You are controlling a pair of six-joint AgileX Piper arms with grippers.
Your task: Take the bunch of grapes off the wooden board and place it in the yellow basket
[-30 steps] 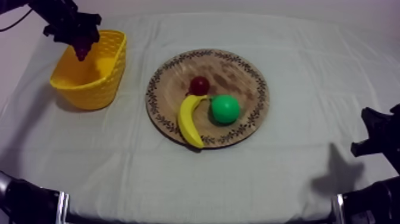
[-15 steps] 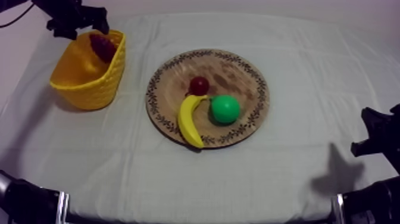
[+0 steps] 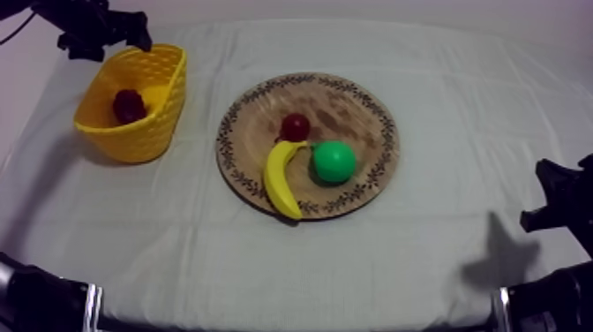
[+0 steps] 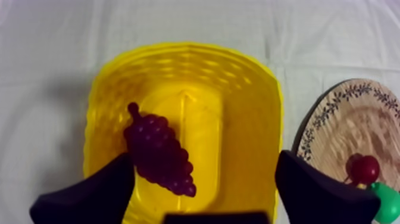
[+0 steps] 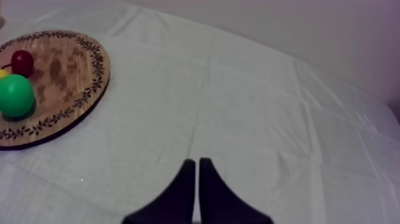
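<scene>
A creased grey-white cloth (image 3: pixel 441 256) spreads wide under soft, even light, with a plain pale wall (image 5: pixel 333 36) behind.

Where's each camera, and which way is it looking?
Top view: overhead, slanting down on yellow basket and wooden board; left claw by the basket, right claw low at right.
Left wrist view: on the left arm, looking down at the bunch of grapes in the basket, claw open.
Right wrist view: on the right arm, looking across the cloth; claw shut.
Both wrist views share the board and small red fruit.
</scene>
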